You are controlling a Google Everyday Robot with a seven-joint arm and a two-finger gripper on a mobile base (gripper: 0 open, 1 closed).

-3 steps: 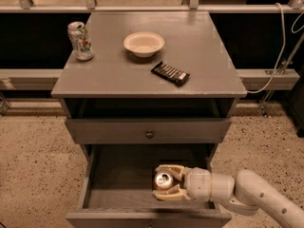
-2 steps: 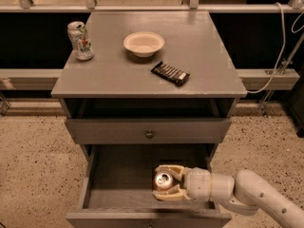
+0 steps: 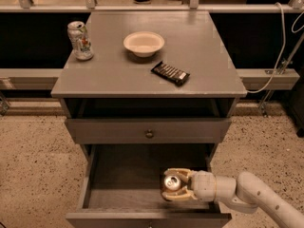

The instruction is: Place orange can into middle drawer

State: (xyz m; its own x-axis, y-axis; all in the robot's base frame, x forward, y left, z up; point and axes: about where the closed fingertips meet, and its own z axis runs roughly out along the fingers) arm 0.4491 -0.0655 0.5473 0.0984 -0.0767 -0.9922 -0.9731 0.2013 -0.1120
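One step is left, as I judge it: you are holding the orange can (image 3: 172, 182) inside the open middle drawer (image 3: 118, 175), over the right front part of its floor, and only the release remains. Your gripper (image 3: 170, 185) is reaching in from the right, its two fingers clamping the can's sides, one behind it and one in front. The can is standing upright, its long axis running up and down and its silver top facing the ceiling. Whether its base is touching the drawer floor I cannot tell. Next you are looking at easing it down until it rests, spreading the fingers, then lifting clear without tipping it toward the drawer's front wall.
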